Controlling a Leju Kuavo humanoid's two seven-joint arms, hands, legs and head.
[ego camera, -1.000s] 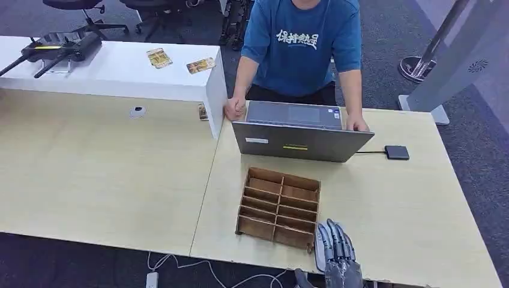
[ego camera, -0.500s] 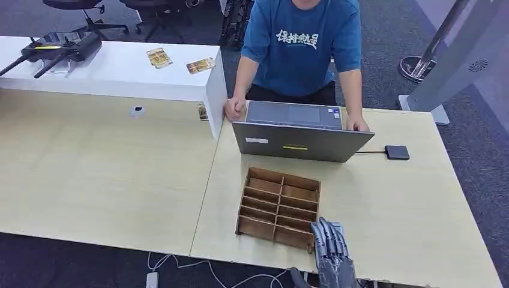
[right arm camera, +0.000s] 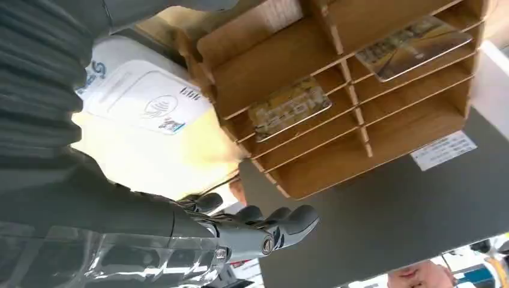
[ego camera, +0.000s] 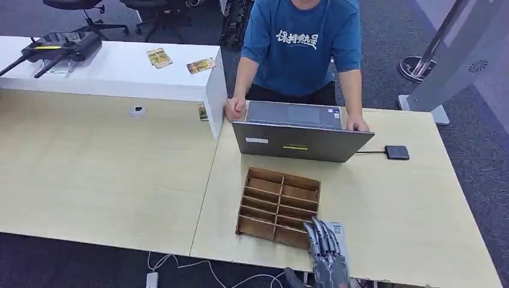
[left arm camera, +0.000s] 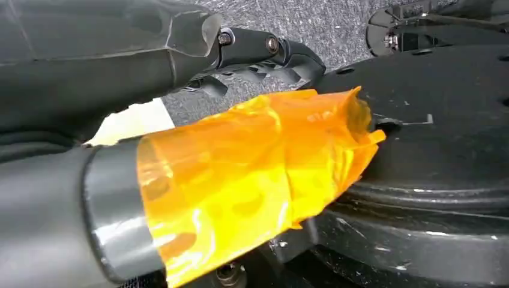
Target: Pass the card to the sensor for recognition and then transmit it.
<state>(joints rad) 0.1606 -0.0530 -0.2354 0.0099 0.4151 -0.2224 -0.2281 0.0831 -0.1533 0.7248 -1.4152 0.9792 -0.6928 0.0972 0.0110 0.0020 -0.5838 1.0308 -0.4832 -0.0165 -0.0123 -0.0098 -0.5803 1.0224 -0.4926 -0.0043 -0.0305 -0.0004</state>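
Observation:
A wooden slotted rack (ego camera: 279, 207) stands on the table in front of a grey laptop (ego camera: 300, 139). In the right wrist view two patterned cards lie in its slots, one card (right arm camera: 290, 108) nearer the hand and another card (right arm camera: 413, 47) further along. A white card sensor (ego camera: 338, 230) (right arm camera: 144, 99) lies at the rack's front right corner. My right hand (ego camera: 325, 255) (right arm camera: 252, 231) hovers at that corner, fingers stretched out, holding nothing. My left hand (left arm camera: 180, 156), its thumb wrapped in orange tape, hangs low with the thumb and fingers apart and nothing in it.
A person in a blue shirt (ego camera: 300, 45) stands behind the laptop with both hands on it. A small black box (ego camera: 397, 152) is cabled to the laptop. Two cards (ego camera: 159, 57) lie on the white counter (ego camera: 120, 75) at the back left. The table's front edge runs just below my hand.
My right hand has slid left, uncovering more of the white sensor. The person and the rack have stayed still.

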